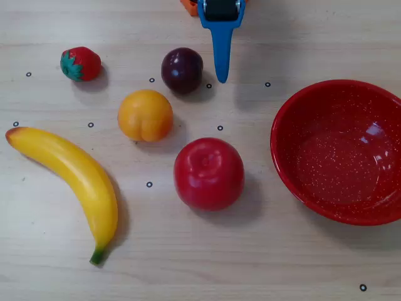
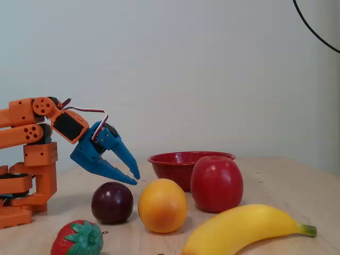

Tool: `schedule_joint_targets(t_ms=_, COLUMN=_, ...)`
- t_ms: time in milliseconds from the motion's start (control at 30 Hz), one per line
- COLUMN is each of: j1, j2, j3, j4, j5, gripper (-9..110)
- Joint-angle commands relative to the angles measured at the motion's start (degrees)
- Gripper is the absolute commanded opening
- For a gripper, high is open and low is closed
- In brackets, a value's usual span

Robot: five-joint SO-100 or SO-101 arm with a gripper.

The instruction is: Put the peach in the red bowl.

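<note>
- Approach step: pincer (image 2: 134,177) released, empty, hovering beside the plum (image 2: 112,202).
- Peach (image 1: 145,115) sits just beyond; next: descend over it, then carry to the red bowl (image 1: 301,182).

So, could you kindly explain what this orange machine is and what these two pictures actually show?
It is a small robot arm whose blue gripper ends in two jaws, slightly apart and holding nothing. One picture looks straight down on the wooden table; the other looks across it from the side. On the table lie a peach, a plum, an apple, a banana, a strawberry and an empty red bowl. The gripper hovers beside the plum.
</note>
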Motion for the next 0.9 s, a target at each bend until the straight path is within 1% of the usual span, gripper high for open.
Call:
schedule_joint_targets(t_ms=0, j1=-0.4, j2=0.8, j3=0.4, j4=0.0, j5=-1.1, gripper=0)
schedule_joint_targets(t_ms=633, j1=-0.6, j2=0.1, j3=-0.2, j4=1.1, j5=-0.2, gripper=0)
schedule_joint_targets(t_ms=733, j1=-1.5, j2=-3.0, j3=-2.4, j4=1.8, j5=1.0, gripper=0)
schedule_joint_targets(t_ms=867, j1=-2.0, j2=-9.2, j3=-9.2, j4=1.5, j5=1.2, gripper=0)
